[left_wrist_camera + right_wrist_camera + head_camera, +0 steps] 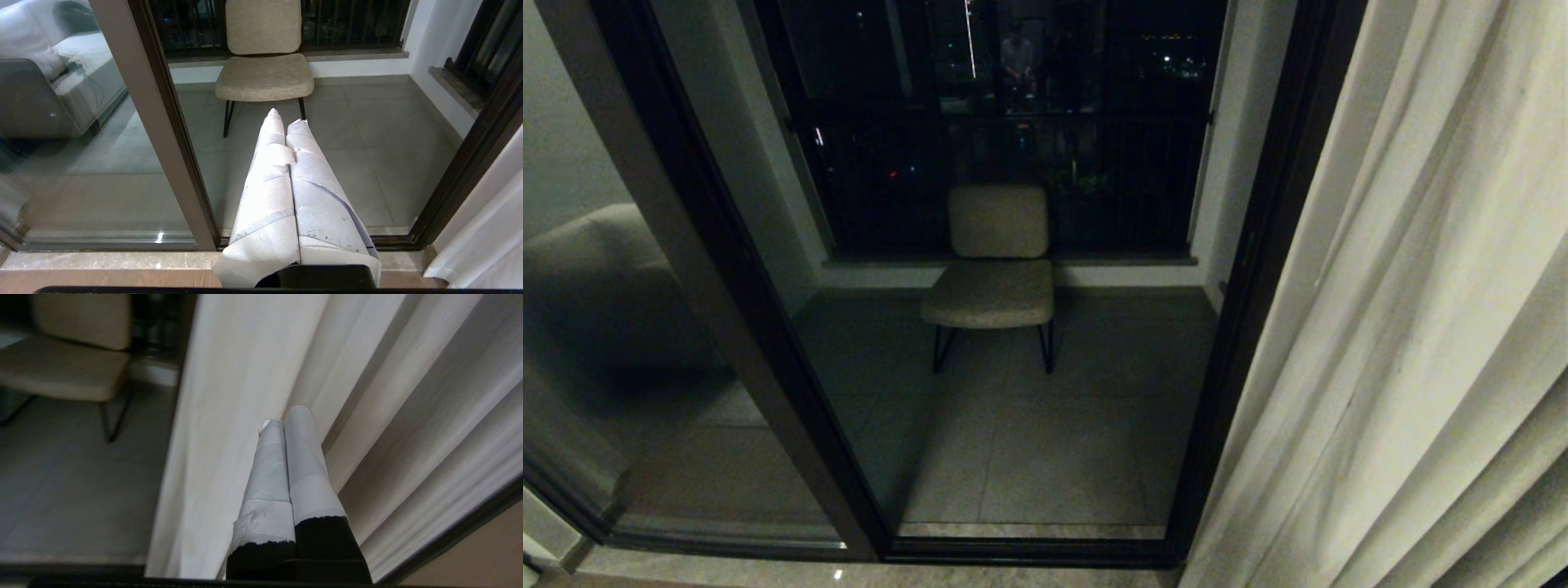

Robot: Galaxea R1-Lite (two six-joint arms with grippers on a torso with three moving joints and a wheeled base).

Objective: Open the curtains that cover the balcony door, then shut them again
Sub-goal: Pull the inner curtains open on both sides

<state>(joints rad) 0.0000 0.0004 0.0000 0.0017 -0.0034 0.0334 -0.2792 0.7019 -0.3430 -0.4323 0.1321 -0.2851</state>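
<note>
The cream-white curtains [1405, 327] hang bunched in pleats at the right, leaving the balcony door [1241, 269] with its dark frame and glass uncovered. In the right wrist view my right gripper [284, 418] is shut, its taped fingers pressed together with nothing between them, pointing at the curtains [253, 396] close before it near their inner edge. In the left wrist view my left gripper [286, 116] is shut and empty, held low before the door frame [171, 134], apart from the curtains [486, 228]. Neither arm shows in the head view.
A beige padded chair [996, 269] on thin dark legs stands on the tiled balcony floor behind the glass. A stone sill [102, 259] runs along the door's foot. The left pane [613, 327] reflects a sofa.
</note>
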